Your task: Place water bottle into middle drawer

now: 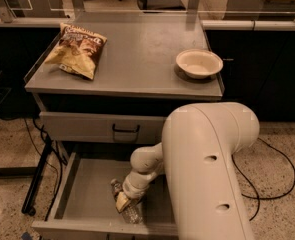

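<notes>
The middle drawer [87,194] is pulled open at the bottom of the cabinet, a wide shallow grey tray with a bare floor. The water bottle [129,213] is inside it near the front wall, lying tilted, its capped end pointing back left. My gripper [122,202] reaches down into the drawer and sits right over the bottle's middle, touching it. My large white arm [207,174] hides the drawer's right part.
On the cabinet top lie a chip bag [77,50] at the left and a pale bowl [199,63] at the right. A closed grey drawer with a black handle [125,130] sits above the open one. Cables and a black stand [39,174] are on the floor at the left.
</notes>
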Controlling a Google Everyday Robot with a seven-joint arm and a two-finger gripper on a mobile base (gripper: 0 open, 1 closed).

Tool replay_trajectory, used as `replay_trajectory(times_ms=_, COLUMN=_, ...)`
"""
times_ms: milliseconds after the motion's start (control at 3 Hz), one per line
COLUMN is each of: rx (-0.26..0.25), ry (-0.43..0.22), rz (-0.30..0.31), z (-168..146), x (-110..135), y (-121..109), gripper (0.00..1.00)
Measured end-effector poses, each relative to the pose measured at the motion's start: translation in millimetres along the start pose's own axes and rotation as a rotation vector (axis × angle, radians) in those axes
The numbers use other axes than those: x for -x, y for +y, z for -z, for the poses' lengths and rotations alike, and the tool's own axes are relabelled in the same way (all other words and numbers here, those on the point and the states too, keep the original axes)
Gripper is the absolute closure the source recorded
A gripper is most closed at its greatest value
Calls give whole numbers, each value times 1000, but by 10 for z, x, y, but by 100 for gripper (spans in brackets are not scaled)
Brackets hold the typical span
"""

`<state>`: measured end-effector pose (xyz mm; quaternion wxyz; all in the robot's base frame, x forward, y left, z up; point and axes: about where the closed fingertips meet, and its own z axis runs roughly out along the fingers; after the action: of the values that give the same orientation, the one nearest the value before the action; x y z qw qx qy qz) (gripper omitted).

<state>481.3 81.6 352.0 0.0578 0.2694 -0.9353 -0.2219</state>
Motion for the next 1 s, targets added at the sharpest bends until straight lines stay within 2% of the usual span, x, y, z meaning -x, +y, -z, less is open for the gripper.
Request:
replay_trajectory(times_ms=667, rx=0, ry=0, rz=0, z=0, x=0, y=0, gripper=52)
replay_trajectory(times_ms=1000, rx=0, ry=0, rz=0, z=-1, x=0, y=0, gripper=22)
